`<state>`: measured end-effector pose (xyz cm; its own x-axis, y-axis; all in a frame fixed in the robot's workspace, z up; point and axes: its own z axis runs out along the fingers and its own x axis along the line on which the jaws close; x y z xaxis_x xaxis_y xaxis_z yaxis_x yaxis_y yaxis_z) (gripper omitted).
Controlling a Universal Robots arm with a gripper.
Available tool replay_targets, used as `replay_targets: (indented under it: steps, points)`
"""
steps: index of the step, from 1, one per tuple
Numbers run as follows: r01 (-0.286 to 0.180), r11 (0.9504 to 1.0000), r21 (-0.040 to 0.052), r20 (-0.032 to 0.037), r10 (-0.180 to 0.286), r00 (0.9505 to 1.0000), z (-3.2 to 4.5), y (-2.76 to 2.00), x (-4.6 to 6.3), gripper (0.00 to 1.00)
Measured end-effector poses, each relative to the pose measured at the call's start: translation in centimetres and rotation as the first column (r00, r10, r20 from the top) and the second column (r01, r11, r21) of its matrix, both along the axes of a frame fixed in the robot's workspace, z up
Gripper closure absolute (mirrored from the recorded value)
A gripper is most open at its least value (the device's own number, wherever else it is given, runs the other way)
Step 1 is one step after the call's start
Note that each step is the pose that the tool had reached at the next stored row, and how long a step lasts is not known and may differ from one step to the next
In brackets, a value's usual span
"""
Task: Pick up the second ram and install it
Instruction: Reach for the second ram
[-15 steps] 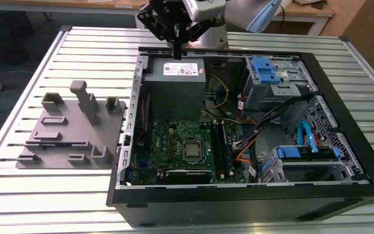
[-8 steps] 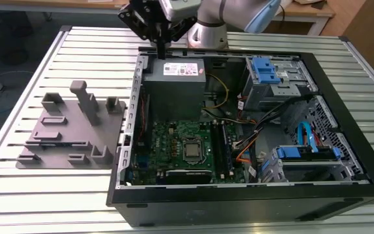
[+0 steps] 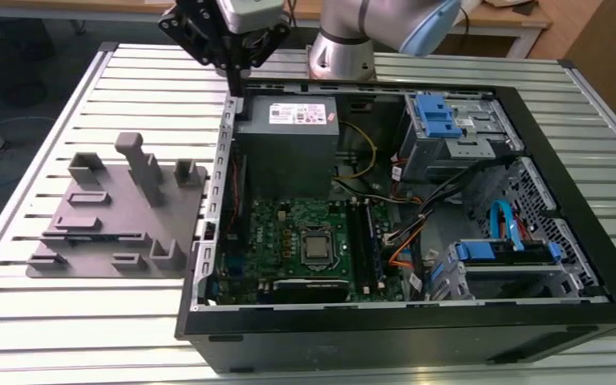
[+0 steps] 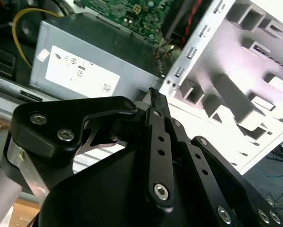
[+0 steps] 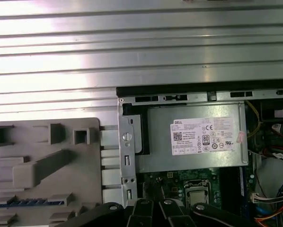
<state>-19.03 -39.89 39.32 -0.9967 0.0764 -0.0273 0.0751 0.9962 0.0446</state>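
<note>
I see a table (image 3: 73,321) of ribbed aluminium slats, shiny and pale, with wooden furniture (image 3: 602,48) behind it and dark floor off the exterior view's left. 1 open black computer case (image 3: 394,337) lies on its side on the slats, boxy sheet metal with a perforated wall on the exterior view's right. Inside it are a grey metal power supply (image 3: 286,136) with a white label, a green motherboard (image 3: 286,233) with a square silver processor socket (image 3: 317,246), blue plastic drive brackets (image 3: 436,116), and loose yellow, orange and black cables. 1 grey moulded tray (image 3: 115,220) sits just beside the case on the exterior view's left; it is matte plastic with upright posts and rectangular pockets. The second ram (image 5: 30,202) lies in a long slot of that tray in the first wrist view, showing as a thin blue strip, edge up. The gripper (image 3: 233,76) is black with bolted link bars. It hangs over the far corner of the case by the power supply, well apart from the ram. Its fingers are drawn together to a narrow tip with nothing between them; in the second wrist view the tip sits over the case's edge.
</note>
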Motion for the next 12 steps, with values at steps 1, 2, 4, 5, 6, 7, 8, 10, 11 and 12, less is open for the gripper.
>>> replay_targets:
  steps: [1, 2, 4, 5, 6, 7, 8, 10, 11, 12]
  points:
    - [0.000, 1.0000, 0.0000, 0.0002, 0.000, 1.0000, 0.00, 0.00, -0.4, 0.93]
    - [0.000, 1.0000, 0.0000, 0.0002, 0.000, 1.0000, 0.00, 0.00, -0.8, 0.93]
    - [0.000, 1.0000, 0.0000, 0.0002, 0.000, 1.0000, 0.00, 0.00, -1.6, 0.93]
    - [0.000, 1.0000, -0.0001, 0.0004, 0.000, 1.0000, 0.00, 0.00, -2.0, 0.93]
    - [0.000, 1.0000, 0.0000, 0.0004, 0.000, 1.0000, -0.01, 0.00, -2.3, 0.93]
    - [0.000, 1.0000, 0.0000, 0.0005, 0.000, 1.0000, -0.02, 0.00, -2.6, 0.93]
    - [0.000, 1.0000, 0.0000, 0.0005, 0.000, 1.0000, -0.03, 0.00, -2.9, 0.93]
    - [0.000, 1.0000, 0.0000, 0.0005, 0.000, 1.0000, -0.06, 0.00, -3.6, 0.93]
    - [0.000, 1.0000, 0.0000, 0.0005, 0.000, 1.0000, -0.07, 0.00, -3.9, 0.93]
    - [0.000, 1.0000, -0.0001, 0.0004, 0.000, 1.0000, -0.08, 0.00, -4.2, 0.93]
